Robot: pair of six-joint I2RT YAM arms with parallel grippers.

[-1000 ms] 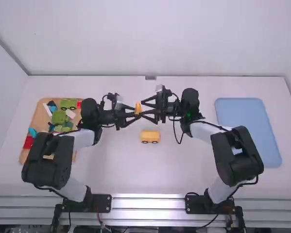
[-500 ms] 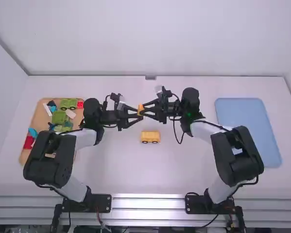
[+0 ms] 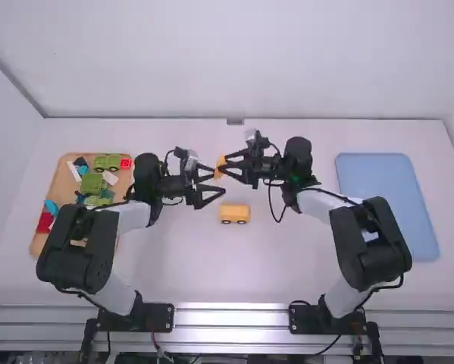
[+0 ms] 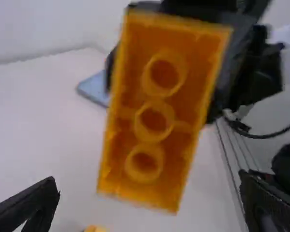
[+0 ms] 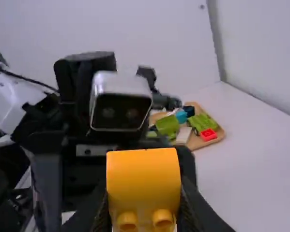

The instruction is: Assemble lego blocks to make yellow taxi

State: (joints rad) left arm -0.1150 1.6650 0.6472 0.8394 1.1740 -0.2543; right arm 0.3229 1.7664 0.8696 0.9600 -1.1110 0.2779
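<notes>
Orange block in right pincer

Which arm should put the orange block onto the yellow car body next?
Right, probably: the right gripper holds the orange block near the car body, while the left gripper is open and empty.

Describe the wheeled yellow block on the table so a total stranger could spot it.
On the white table, look between the wooden tray and the blue tray. A yellow block sits there, lower in the high view than the right gripper. Unlike the orange piece pinched in that gripper, it rests on the table and shows dark wheels.
</notes>
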